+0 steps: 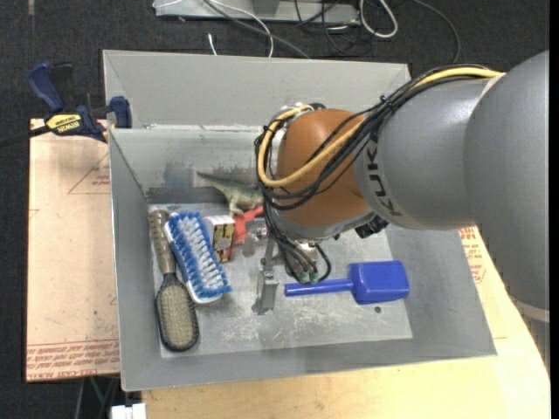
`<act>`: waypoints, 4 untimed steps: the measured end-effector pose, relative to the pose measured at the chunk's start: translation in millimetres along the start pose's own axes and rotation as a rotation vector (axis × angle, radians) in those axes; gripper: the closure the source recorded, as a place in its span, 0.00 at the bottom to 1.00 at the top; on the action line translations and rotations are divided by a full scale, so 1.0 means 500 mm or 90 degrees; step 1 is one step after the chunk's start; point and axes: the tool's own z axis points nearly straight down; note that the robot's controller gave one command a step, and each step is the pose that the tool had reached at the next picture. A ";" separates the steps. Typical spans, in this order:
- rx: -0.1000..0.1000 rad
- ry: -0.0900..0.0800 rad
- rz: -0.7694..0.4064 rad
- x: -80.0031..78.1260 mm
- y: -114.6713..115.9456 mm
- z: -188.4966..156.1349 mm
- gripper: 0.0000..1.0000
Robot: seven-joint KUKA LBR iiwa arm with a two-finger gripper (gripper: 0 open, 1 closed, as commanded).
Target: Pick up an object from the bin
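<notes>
My gripper point(284, 288) hangs below the orange cover over the middle of the bin, its tips close to the floor. It is open, and nothing shows between its fingers point(265, 291). A blue toy shovel point(377, 283) lies just to its right, its handle pointing left and ending by the right finger. To the left lie a small red and yellow box point(223, 236) and a blue scrub brush with white bristles point(196, 256).
A dark oval hairbrush point(175, 312) lies along the bin's left wall. A green toy dinosaur point(229, 185) and a red piece point(248, 222) sit at the back, partly under the arm. Bare floor lies in front of the gripper.
</notes>
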 end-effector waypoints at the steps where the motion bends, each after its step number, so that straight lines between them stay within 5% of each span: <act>1: -0.001 -0.004 0.002 -0.004 -0.001 -0.007 0.00; 2: 0.001 -0.007 -0.058 -0.122 -0.071 0.089 0.00; 3: -0.006 -0.006 0.143 0.002 0.096 0.010 0.00; 4: 0.001 -0.011 -0.031 -0.153 -0.098 0.067 0.00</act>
